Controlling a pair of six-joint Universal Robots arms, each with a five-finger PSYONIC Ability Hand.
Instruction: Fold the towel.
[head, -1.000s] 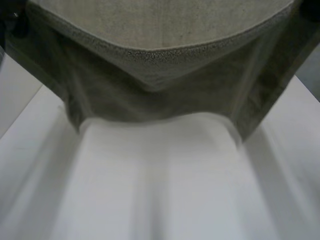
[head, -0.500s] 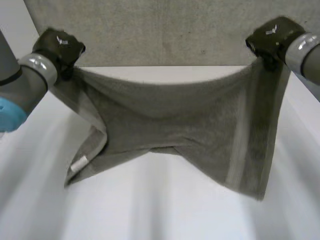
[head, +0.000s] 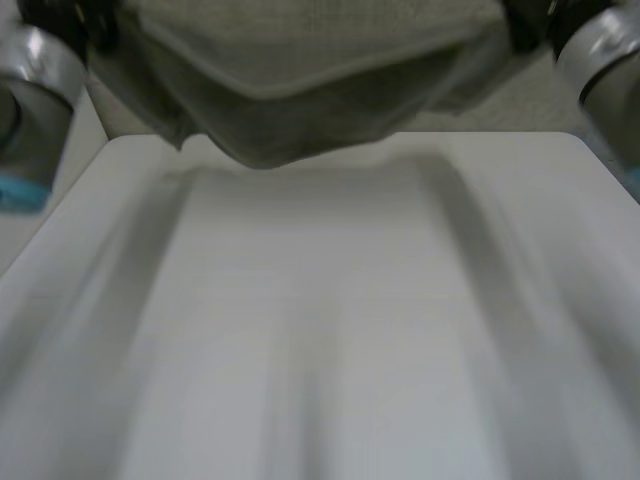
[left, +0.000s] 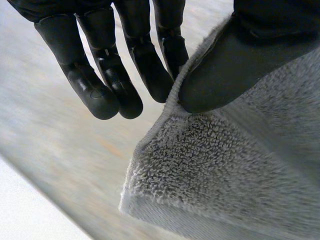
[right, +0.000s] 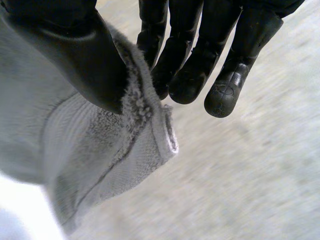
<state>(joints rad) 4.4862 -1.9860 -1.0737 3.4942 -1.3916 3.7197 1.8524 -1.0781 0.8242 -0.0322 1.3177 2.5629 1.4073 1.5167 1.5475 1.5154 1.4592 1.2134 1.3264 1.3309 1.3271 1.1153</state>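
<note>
A grey terry towel (head: 290, 90) hangs in the air above the far end of the white table (head: 320, 330), stretched between both hands. My left hand (head: 60, 15) pinches one corner of the towel (left: 210, 170) between its thumb (left: 235, 60) and fingers (left: 150, 70). My right hand (head: 535, 20) pinches the opposite corner of the towel (right: 100, 150) between its thumb (right: 80, 55) and fingers (right: 190, 65). The towel's middle sags in a shallow curve between the two hands, clear of the tabletop.
Both grey arms, the left arm (head: 30, 90) and the right arm (head: 600, 60), reach in from the sides at the far end. A mottled grey floor lies beyond the table's far edge.
Both hands have swung the towel away from me; it hung over the table half a second ago and now sits at the far end.
</note>
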